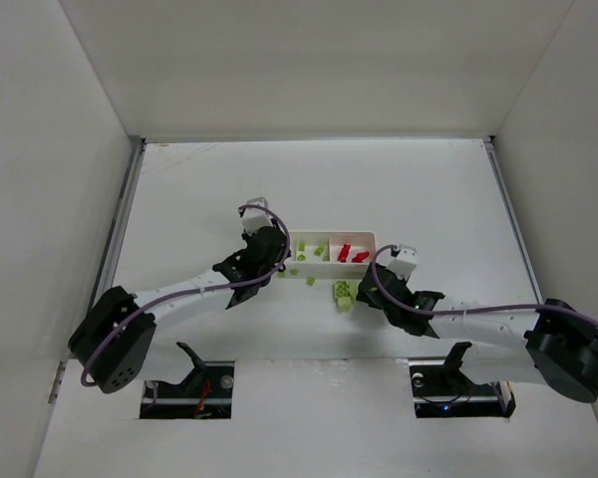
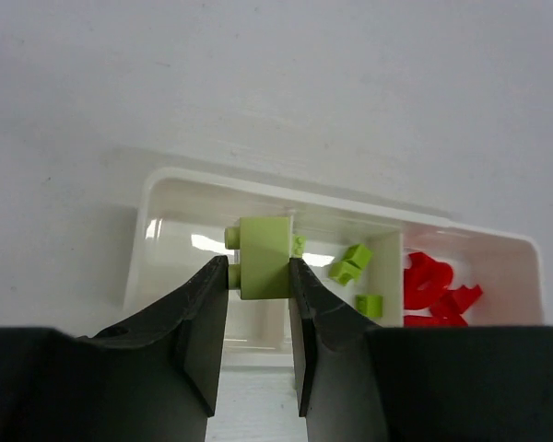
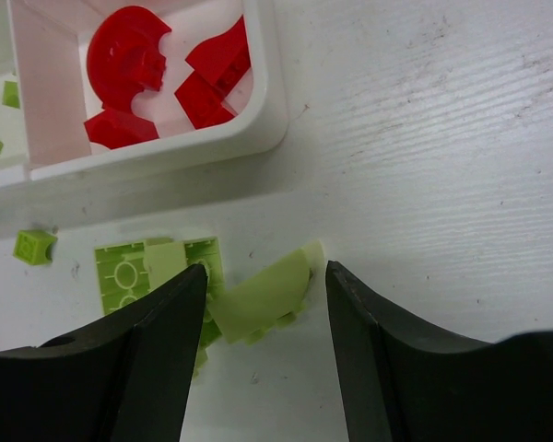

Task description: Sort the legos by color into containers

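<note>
The white tray (image 1: 369, 239) lies mid-table. My left gripper (image 1: 279, 251) is shut on a lime green brick (image 2: 265, 258) and holds it over the tray's left end (image 2: 157, 198). Small green legos (image 2: 350, 263) lie in the middle compartment and red legos (image 2: 429, 281) in the right one. My right gripper (image 1: 362, 289) is open low over the table in front of the tray. Its fingers (image 3: 265, 272) straddle a curved lime green piece (image 3: 258, 299) without touching it. The red legos (image 3: 129, 55) show in the tray's end compartment (image 3: 269, 110) just beyond.
A flat green plate (image 3: 124, 274) lies against the curved piece, beside the right gripper's left finger. A tiny green brick (image 3: 34, 246) sits further left. Loose green legos (image 1: 310, 280) lie on the table in front of the tray. White walls enclose the table.
</note>
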`<action>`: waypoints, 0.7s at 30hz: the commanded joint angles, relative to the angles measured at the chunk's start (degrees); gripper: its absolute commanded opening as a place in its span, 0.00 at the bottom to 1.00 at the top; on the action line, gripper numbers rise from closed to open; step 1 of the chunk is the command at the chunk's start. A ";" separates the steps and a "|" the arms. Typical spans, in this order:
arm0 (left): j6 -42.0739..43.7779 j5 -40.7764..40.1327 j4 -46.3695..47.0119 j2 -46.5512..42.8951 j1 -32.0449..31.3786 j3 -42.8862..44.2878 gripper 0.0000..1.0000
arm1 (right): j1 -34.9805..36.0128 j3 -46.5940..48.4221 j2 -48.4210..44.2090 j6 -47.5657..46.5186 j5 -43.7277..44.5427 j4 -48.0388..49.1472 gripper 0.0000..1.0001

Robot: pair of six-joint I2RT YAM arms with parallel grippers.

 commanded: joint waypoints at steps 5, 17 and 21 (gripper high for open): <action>0.80 1.76 1.83 4.90 2.76 0.16 0.18 | -0.35 1.85 1.12 0.00 0.13 0.95 0.59; 1.86 1.76 2.71 6.23 3.20 0.52 0.39 | -0.26 2.82 1.03 0.17 -0.74 -2.21 0.44; 2.21 1.93 2.36 2.81 2.41 -0.01 0.42 | -0.26 2.73 0.07 0.70 -0.39 -3.26 0.35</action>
